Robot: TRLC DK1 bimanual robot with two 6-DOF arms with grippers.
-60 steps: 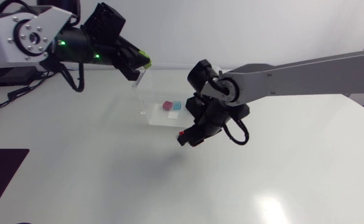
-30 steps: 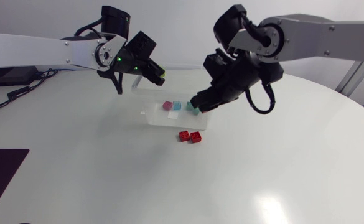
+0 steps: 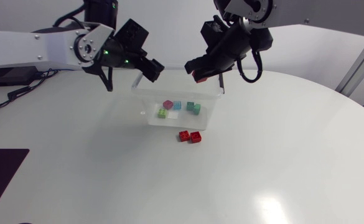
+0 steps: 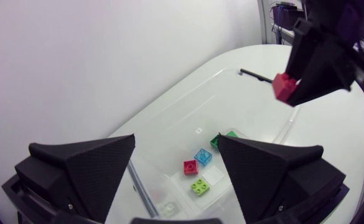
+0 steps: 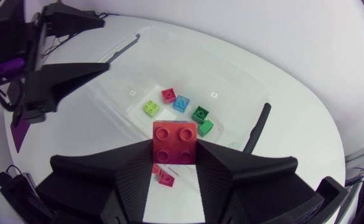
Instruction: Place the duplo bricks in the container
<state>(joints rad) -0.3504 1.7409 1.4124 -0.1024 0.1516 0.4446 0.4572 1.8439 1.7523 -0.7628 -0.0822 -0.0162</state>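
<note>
A clear plastic container (image 3: 169,123) stands at the table's middle rear. Inside lie a magenta brick (image 3: 167,104), a blue brick (image 3: 177,105), a lime brick (image 3: 162,113) and two green bricks (image 3: 194,107). My left gripper (image 3: 149,70) hangs open over the container's left rear corner, nothing between its fingers (image 4: 82,168). My right gripper (image 3: 196,68) is above the container's rear right, shut on a red brick (image 5: 175,142), which the left wrist view also shows as the red brick (image 4: 285,86). Two red bricks (image 3: 190,136) sit on the table just in front of the container.
A dark mat (image 3: 1,177) lies at the table's front left corner. Open white tabletop (image 3: 262,168) stretches in front of and to the right of the container.
My left gripper opened, and a lime brick now lies in the container. My right arm rose from beside the container to above its rear, a red brick in its fingers.
</note>
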